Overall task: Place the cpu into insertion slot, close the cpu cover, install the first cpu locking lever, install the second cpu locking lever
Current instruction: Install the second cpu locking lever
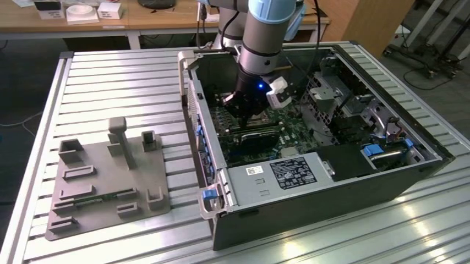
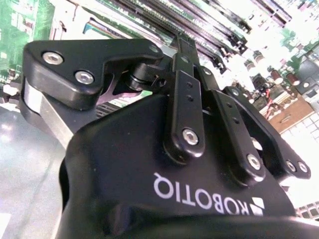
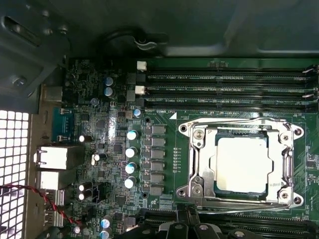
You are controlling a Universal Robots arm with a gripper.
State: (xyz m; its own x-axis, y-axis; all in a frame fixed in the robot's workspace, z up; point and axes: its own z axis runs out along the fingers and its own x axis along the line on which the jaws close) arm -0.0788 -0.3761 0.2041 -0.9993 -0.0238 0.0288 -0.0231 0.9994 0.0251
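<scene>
grey fixture plate (image 1: 103, 187) sits nearest on the slatted table (image 1: 110, 71), beside the open computer case (image 1: 316, 209); inside the case, a light grey box with a white label (image 1: 283, 171) at the near end, green circuit board (image 3: 164, 149) beyond it, with the arm's gripper (image 1: 253, 118) reaching down onto the board; whether the pincer is spread or pressed together i cannot tell; in the first wrist view the cpu (image 3: 242, 164) lies seated in the insertion slot (image 3: 218, 191), its pale metal top showing through the central cut-out of the cpu cover (image 3: 286, 164), which looks folded down flat over it; thin lever wires (image 3: 234, 121) run along two sides of the frame, whether latched i cannot tell; my read: placing and cover-closing look done, work stands at the locking levers; that step calls for pressing a thin wire down and under its hook without scraping the board; long black memory slots (image 3: 224, 77) run just beyond the socket; further off, a wooden desk (image 1: 147, 16) with small white boxes on it.
</scene>
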